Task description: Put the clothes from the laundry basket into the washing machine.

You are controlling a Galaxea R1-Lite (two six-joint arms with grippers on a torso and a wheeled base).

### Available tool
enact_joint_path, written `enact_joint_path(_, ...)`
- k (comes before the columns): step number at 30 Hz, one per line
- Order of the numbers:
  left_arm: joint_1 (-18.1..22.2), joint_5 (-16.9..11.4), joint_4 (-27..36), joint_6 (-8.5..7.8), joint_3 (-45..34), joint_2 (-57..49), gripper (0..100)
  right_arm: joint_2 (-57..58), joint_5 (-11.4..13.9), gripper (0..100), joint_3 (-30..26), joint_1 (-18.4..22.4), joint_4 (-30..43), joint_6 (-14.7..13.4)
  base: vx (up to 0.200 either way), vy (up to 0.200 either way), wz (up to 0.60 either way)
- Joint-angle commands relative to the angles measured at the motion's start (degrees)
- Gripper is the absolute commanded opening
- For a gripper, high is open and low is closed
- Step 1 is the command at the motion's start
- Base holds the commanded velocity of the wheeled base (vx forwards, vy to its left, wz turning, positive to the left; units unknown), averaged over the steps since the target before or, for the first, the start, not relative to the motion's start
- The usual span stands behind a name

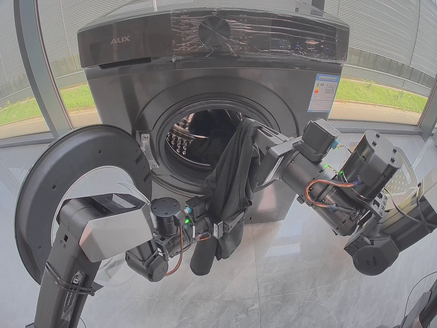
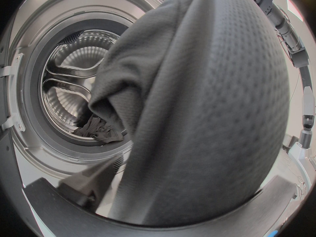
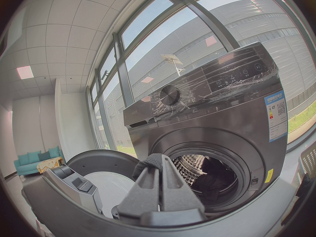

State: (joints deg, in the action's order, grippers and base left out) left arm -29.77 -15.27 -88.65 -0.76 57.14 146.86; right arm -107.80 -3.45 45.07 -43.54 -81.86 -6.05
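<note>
A dark grey garment (image 1: 232,178) hangs in front of the washing machine's (image 1: 214,83) open drum (image 1: 200,137). My right gripper (image 1: 251,130) is shut on the garment's top edge, right at the drum's mouth; in the right wrist view its fingers (image 3: 148,188) pinch the cloth (image 3: 149,160) at their tips. My left gripper (image 1: 223,228) is lower down, at the garment's hanging part, open with the cloth (image 2: 204,109) draped between its fingers (image 2: 79,188). Another dark piece of clothing (image 2: 98,130) lies inside the drum.
The round door (image 1: 68,192) stands swung open on the left, close to my left arm. A white perforated laundry basket (image 1: 405,178) sits on the floor to the right, behind my right arm. Pale tiled floor (image 1: 282,279) lies in front of the machine.
</note>
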Motion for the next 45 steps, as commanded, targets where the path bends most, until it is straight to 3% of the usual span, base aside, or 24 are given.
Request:
enact_joint_path(1, -0.03, -0.19, -0.03, 0.23, -1.06, -1.58, 0, -0.13, 0.02, 0, 0.11, 0.21, -0.05, -0.02, 0.000, 0.000, 0.00)
enact_joint_path(10, -0.55, -0.28, -0.12, -0.12, -6.16, -7.90, 0, -0.48, 0.37, 0, 0.81, 3.55, 0.82, 0.07, 0.000, 0.000, 0.00)
enact_joint_path(15, -0.99, -0.81, -0.12, 0.23, -16.80, -18.98, 0, -2.94, 0.90, 0, 2.39, 8.12, 0.91, 0.16, 0.000, 0.000, 0.00)
enact_joint_path(21, -1.34, -2.22, -0.12, -0.56, -25.15, -27.50, 0, -6.10, 0.90, 0, 2.13, 9.18, 0.12, 0.25, 0.000, 0.000, 0.00)
enact_joint_path(23, -1.34, -2.39, -0.30, -1.18, -31.82, -33.74, 0, -7.86, 0.90, 0, 1.34, 9.09, -0.05, 0.25, 0.000, 0.000, 0.00)
enact_joint_path(28, -1.34, -3.36, -0.30, -0.47, -40.53, -43.68, 0, -8.74, 0.81, 0, 0.90, 8.48, -1.02, 0.07, 0.000, 0.000, 0.00)
enact_joint_path(36, -1.34, -3.53, -0.21, 1.11, -38.86, -46.66, 0, -8.83, 1.16, 0, -7.54, 8.21, -1.11, 0.33, 0.000, 0.000, 0.00)
enact_joint_path(42, -0.64, -3.18, -0.30, 1.20, -38.42, -47.28, 0, -8.39, 2.66, 0, -15.98, 6.63, -1.11, 1.56, 0.000, 0.000, 0.00)
enact_joint_path(45, -0.55, -2.83, -0.30, 1.20, -38.07, -47.46, 0, -8.57, 3.71, 0, -16.77, 5.49, -1.28, 1.48, 0.000, 0.000, 0.00)
